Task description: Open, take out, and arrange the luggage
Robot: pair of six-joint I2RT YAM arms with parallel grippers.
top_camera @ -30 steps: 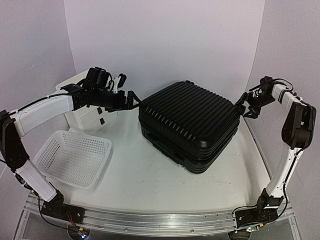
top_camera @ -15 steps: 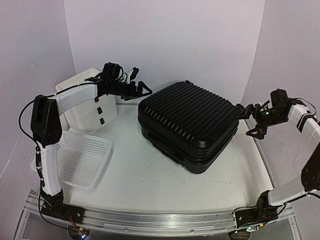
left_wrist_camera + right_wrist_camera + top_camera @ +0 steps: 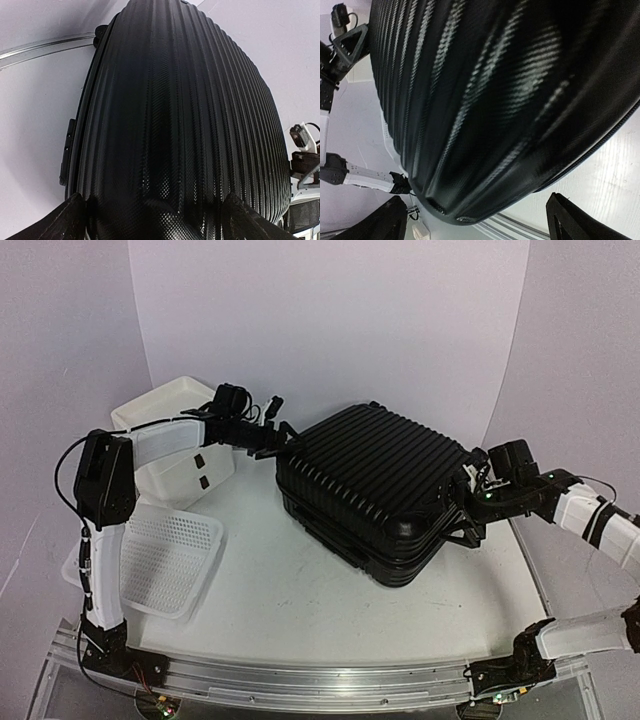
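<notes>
Left claw [image 3: 283,437] sits spread wide at the 10 o'clock corner of the luggage [image 3: 375,480]. Its wrist view shows the ribbed shell filling the gap between the two tips. Whether the tips actually touch the shell I cannot tell. Right claw [image 3: 462,523] is also spread wide, by the luggage's lower right side at about 4 o'clock, and contact there is just as unclear.

The luggage lies flat and closed in the middle of the counter [image 3: 300,610], turned so one corner points toward 6 o'clock. A white basket [image 3: 165,560] rests at 8 o'clock and a white drawer box [image 3: 170,410] at 10 o'clock, just behind the left arm.

The step in hand looks like bracing the case from two sides before opening it. To do that well, both claws should come in evenly, so the smooth shell does not spin or slide on the counter. The glossy ribs give little purchase, so the tips should seek the seam between the two halves rather than the curved lid. One claw should then pin the lower half while the other lifts only the upper. Lifting toward the hinge side keeps the lid away from the drawer box.
</notes>
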